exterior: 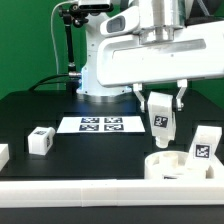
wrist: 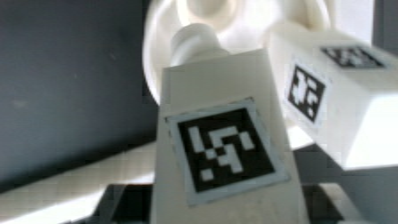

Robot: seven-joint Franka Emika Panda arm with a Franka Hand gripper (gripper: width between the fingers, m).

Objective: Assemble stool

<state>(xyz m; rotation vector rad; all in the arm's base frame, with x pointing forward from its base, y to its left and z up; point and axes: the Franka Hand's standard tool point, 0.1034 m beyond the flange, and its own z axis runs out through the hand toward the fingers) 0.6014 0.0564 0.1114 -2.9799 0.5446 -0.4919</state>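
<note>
Pinching white leg (exterior: pixel 160 124), gripper (exterior: pixel 162 106) hangs above seat disc (exterior: pixel 180 166); second leg (exterior: pixel 203 146) stands nearby.

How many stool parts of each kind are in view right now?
Seat disc: 1
Legs: 3 (held leg in the claw; leg in the disc; lone leg on the exterior view's left)
Total: 4
Cut-off white piece at that view's left edge: not counted.

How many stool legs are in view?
3 legs: one held in the tool, one in the seat, one alone at the exterior view's left. The left edge may hide another.
</note>
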